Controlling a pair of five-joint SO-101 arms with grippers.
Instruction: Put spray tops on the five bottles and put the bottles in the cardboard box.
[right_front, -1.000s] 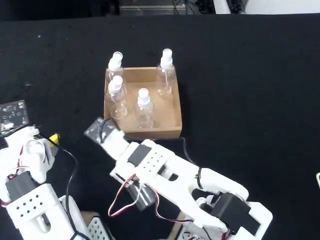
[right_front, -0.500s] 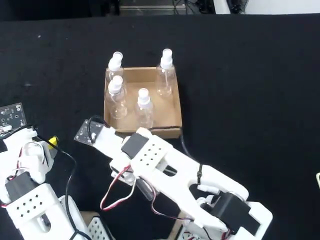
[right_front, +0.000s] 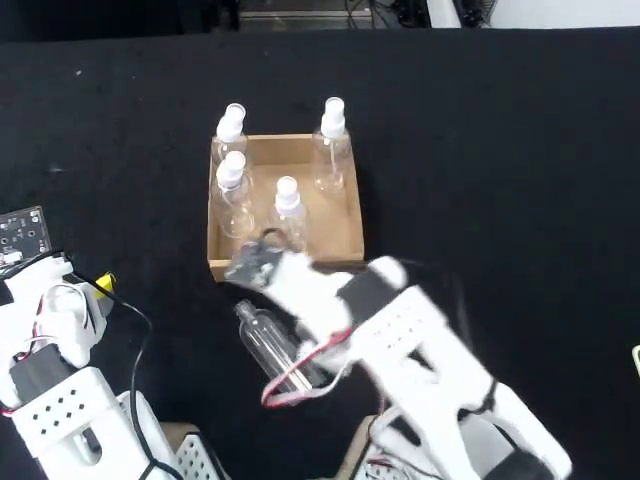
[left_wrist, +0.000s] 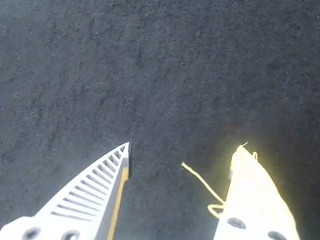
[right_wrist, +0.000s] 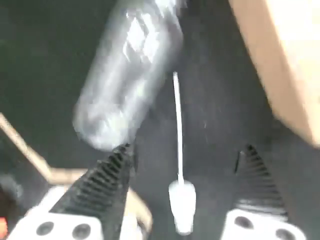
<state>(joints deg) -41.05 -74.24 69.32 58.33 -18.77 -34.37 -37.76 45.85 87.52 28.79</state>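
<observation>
Four clear bottles with white spray tops stand in the cardboard box (right_front: 350, 240). A fifth clear bottle (right_front: 272, 342) (right_wrist: 131, 70) lies on its side on the black table in front of the box, with no top on it. A loose white spray top (right_wrist: 181, 199) with its long thin tube lies on the table beside that bottle, between the fingers of my open right gripper (right_wrist: 186, 150). The right arm (right_front: 390, 320) stretches from the near edge toward the box's front wall. My left gripper (left_wrist: 185, 147) stands open over bare table at the near left, holding nothing.
The box's tan corner (right_wrist: 285, 60) is close beside the right gripper. The left arm (right_front: 50, 350) with its cables fills the near left corner. A small circuit board (right_front: 25, 230) sits on the left arm's wrist at the left edge. Black table stretches wide to the right of the box.
The right arm has swung to the right and toward the box front, leaving the bottle it held lying on the table. The left arm has not moved.
</observation>
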